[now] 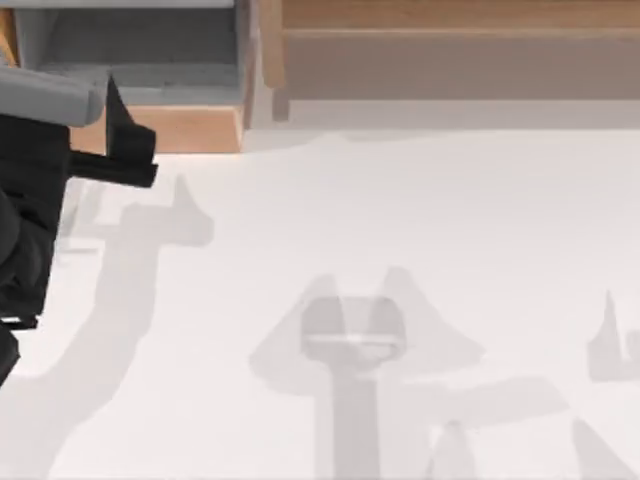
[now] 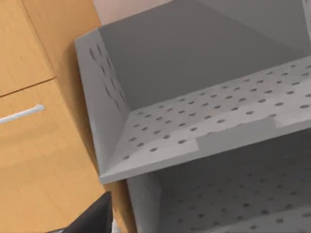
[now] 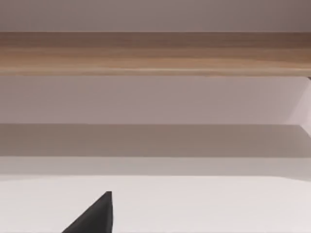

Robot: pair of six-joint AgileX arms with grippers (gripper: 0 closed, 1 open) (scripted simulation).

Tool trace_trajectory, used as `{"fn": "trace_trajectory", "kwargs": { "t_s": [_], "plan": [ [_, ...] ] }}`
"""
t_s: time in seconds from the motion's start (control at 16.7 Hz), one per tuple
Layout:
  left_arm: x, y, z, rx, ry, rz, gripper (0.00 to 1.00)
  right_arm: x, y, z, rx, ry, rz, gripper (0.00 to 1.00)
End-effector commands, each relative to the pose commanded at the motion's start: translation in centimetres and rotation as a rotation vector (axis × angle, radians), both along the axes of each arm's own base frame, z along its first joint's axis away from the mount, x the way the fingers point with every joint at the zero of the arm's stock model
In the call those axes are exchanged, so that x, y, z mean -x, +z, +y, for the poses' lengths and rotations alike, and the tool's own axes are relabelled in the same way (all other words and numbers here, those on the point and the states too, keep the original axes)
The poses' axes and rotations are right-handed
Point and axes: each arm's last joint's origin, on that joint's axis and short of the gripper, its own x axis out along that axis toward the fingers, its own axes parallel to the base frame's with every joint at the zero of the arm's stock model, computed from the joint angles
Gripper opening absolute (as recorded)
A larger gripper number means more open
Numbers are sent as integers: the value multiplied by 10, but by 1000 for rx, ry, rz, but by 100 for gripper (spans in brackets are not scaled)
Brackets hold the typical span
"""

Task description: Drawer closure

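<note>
The drawer (image 1: 150, 60) stands pulled out at the table's back left, with a grey inside and a light wooden front panel (image 1: 185, 130). My left gripper (image 1: 122, 135) is black and sits at the table-side face of that panel, near its left end. In the left wrist view the drawer's grey perforated walls and floor (image 2: 204, 126) are close up, and a dark tip of the left gripper (image 2: 97, 216) shows low in the picture. A dark tip of my right gripper (image 3: 97, 216) points toward a wooden edge (image 3: 155, 53).
A long wooden cabinet (image 1: 460, 50) runs along the back right of the white table (image 1: 400, 220). In the left wrist view a wooden cabinet face (image 2: 43, 160) beside the drawer carries a silver handle (image 2: 22, 114). Arm shadows fall across the table's middle and front.
</note>
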Motion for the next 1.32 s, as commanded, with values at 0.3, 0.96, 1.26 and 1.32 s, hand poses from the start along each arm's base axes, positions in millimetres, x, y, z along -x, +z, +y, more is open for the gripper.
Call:
{"fn": "trace_trajectory", "kwargs": {
  "t_s": [0.3,0.96,1.26,1.32],
  "plan": [
    [-10,-24,90,-379,96,-22,100,0,0,0,0,0,0,100],
    [13,-92,232,-1135,56,61,100,0,0,0,0,0,0,100],
    [10,-113,248,-1229,-21,51,100,0,0,0,0,0,0,100],
    [10,-113,248,-1229,-21,51,100,0,0,0,0,0,0,100]
  ]
}}
